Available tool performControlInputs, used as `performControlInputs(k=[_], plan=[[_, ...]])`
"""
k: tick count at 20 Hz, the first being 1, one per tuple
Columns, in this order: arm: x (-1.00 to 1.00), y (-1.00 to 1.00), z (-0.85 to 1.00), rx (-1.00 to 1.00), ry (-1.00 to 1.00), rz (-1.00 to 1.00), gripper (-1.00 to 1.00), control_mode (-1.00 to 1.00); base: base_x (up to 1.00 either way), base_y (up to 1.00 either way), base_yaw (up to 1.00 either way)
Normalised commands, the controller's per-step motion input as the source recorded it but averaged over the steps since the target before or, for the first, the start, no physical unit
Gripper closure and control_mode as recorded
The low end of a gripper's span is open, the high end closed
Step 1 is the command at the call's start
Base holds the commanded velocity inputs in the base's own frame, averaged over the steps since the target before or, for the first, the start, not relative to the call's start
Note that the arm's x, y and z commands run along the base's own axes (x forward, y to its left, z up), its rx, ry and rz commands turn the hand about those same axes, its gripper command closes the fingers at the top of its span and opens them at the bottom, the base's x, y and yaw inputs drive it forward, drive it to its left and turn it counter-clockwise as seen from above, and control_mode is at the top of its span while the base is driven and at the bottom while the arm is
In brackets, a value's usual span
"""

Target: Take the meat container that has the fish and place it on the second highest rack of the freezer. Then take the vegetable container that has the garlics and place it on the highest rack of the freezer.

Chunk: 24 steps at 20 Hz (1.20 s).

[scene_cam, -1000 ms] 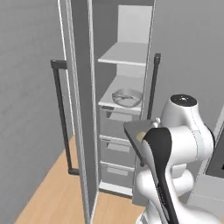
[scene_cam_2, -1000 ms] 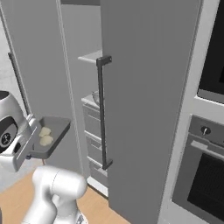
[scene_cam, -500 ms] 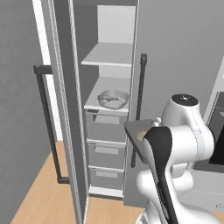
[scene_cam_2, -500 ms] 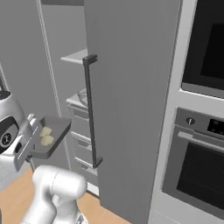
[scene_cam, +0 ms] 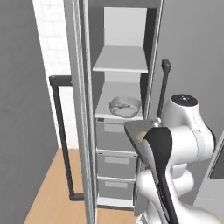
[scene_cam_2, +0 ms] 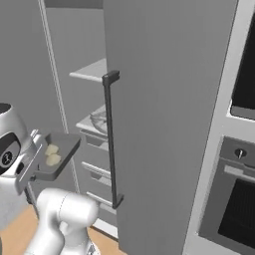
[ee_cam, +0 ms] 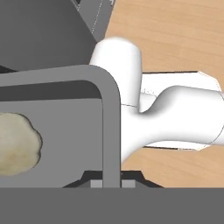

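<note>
Between the earlier frames and now both base views have shifted as a whole, so the base has driven; the freezer point(scene_cam: 122, 100) now sits nearer the middle of the left base view, and the arm has kept its pose, the tray riding at the same spot beside it. Its door stands open, the long dark bar handle point(scene_cam_2: 112, 139) running down the centre of the right base view. On the second white shelf from the top, the meat container point(scene_cam: 125, 106) rests, pale and rounded, something grey lying in it that is too small to make out as the fish. At 5 o'clock from that dish, outside the cabinet, the vegetable container point(scene_cam_2: 56, 155) is held level by the gripper point(ee_cam: 111, 181), whose fingers are clamped narrow on the tray's wall at its near edge. Two garlics point(scene_cam_2: 52, 154) lie side by side on the tray floor; in the hand view one pale bulb sits at 9 o'clock. The top shelf point(scene_cam: 119, 60) is at 12 o'clock above the dish. An oven point(scene_cam_2: 234, 199) stands at 3 o'clock in the right base view.
</note>
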Motion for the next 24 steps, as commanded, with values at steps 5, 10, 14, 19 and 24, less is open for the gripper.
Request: performControlInputs(k=[5, 10, 14, 19, 24], plan=[[0.00, 0.00, 0.00, 0.00, 0.00, 0.00, 1.00, 1.00, 0.60, 0.10, -0.13], [0.00, 0.00, 0.00, 0.00, 0.00, 0.00, 1.00, 1.00, 0.66, 0.29, -0.14], [0.01, 0.42, 0.72, -0.06, -0.16, -0.11, 1.00, -1.00, 0.05, 0.14, -0.04], [-0.03, 0.20, 1.00, -0.06, -0.21, -0.30, 1.00, -1.00, 0.00, 0.00, 0.00], [0.78, 0.10, 1.00, -0.02, -0.16, -0.16, 1.00, -1.00, 0.00, 0.00, 0.00]])
